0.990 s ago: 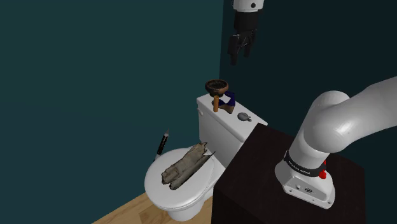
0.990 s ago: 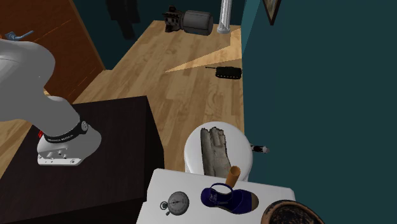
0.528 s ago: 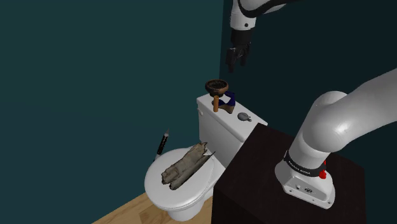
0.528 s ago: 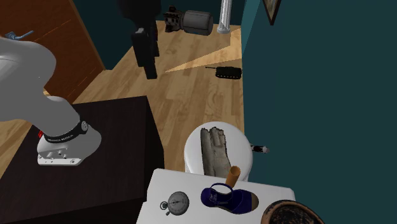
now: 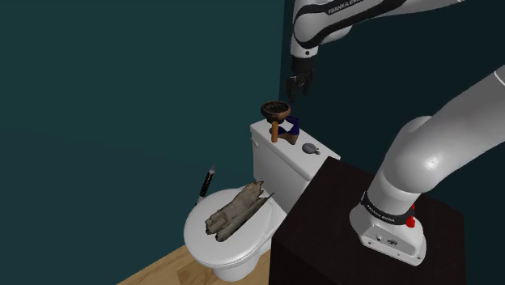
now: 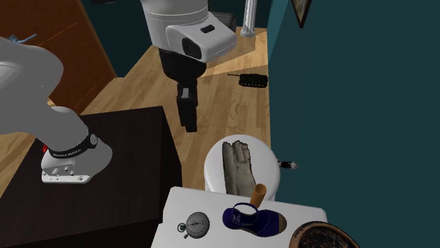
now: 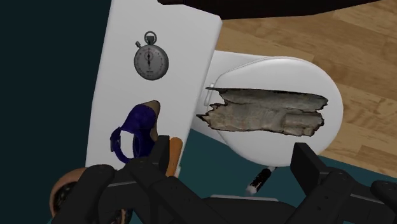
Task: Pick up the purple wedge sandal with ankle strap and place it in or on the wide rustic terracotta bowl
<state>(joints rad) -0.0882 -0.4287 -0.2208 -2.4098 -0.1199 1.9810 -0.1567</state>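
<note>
The black fingers (image 7: 310,167) are spread apart with nothing between them, above the toilet. Just beside one fingertip, the purple wedge sandal (image 7: 139,130) lies on the white tank lid (image 7: 121,38), with the terracotta bowl (image 7: 62,191) next to it. A stopwatch (image 7: 151,61) lies farther along the lid.

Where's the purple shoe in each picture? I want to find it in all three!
Shoulder view: the sandal is middle-right, on the toilet tank, between the bowl and the stopwatch.
Second exterior view: the sandal is near the bottom edge, on the tank.
Wrist view: the sandal is just ahead of one finger.
Shared landmark: the stopwatch lies beside the sandal every time.
</note>
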